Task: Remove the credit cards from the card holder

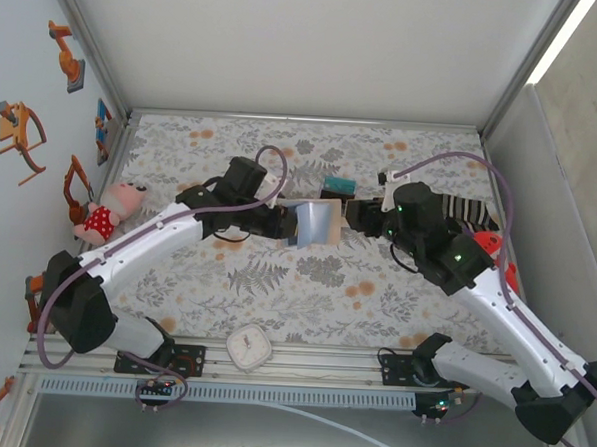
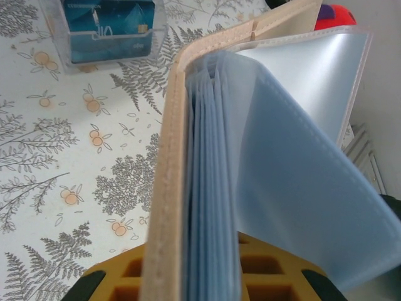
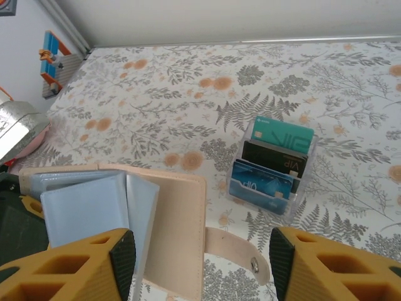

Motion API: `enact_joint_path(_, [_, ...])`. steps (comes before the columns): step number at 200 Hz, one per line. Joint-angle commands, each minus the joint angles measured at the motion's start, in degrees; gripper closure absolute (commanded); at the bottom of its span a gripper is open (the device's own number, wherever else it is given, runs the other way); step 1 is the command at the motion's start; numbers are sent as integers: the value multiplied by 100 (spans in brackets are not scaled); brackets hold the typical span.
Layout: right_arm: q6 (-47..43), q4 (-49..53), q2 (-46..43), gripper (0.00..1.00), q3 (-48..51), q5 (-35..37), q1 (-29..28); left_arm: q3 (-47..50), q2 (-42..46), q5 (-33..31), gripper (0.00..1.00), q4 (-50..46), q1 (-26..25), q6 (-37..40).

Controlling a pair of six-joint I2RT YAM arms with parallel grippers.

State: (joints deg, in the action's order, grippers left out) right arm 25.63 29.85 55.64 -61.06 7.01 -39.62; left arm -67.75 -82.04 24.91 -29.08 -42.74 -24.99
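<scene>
Your left gripper [image 1: 284, 223] pinches the card holder [image 3: 172, 219], right ahead of your part-open right gripper [image 3: 200, 263]. Close crooked and the floppy sleeves [image 2: 294, 188] could bend.

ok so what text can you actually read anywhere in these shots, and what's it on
"VIP": gold letters on the black card in the clear stand
"VIP": large faint letters on the teal card
"VIP": apparently upside down on the blue card; its small print is too blurred to read
white clock: face too small to read
card holder: no text visible
</scene>
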Motion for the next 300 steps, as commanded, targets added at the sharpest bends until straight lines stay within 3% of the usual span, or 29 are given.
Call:
enact_joint_path(1, [-8,172,-119,43,116,263,-1,-288,-178,87,100,-195,-164,-47])
enact_joint_path(54, [57,292,-194,43,313,438,2,-841,-846,-551,100,-974,-646,18])
enact_joint_path(105, [183,333,-230,45,393,753,1,-1039,-1016,-1049,100,-1395,-775,12])
enact_joint_path(129, [230,337,-244,45,426,871,2,-1278,-1108,-1523,100,-1867,-890,147])
enact_joint_path(152, [254,334,-200,45,439,882,8,-1574,-1237,-2362,100,-2429,-1041,298])
enact_joint_path(174, [289,343,-126,47,428,820,14,-1558,-1250,-2480,100,-2473,-1061,298])
enact_joint_path(198, [324,353,-62,47,398,795,11,-1389,-1162,-2113,100,-2146,-1061,298])
enact_joint_path(247, [380,486,33,50,333,828,8,-539,-1007,-245,100,-699,-659,-140])
enact_joint_path(300, [409,710,365,61,264,590,12,36,-1238,645,100,326,-504,-610])
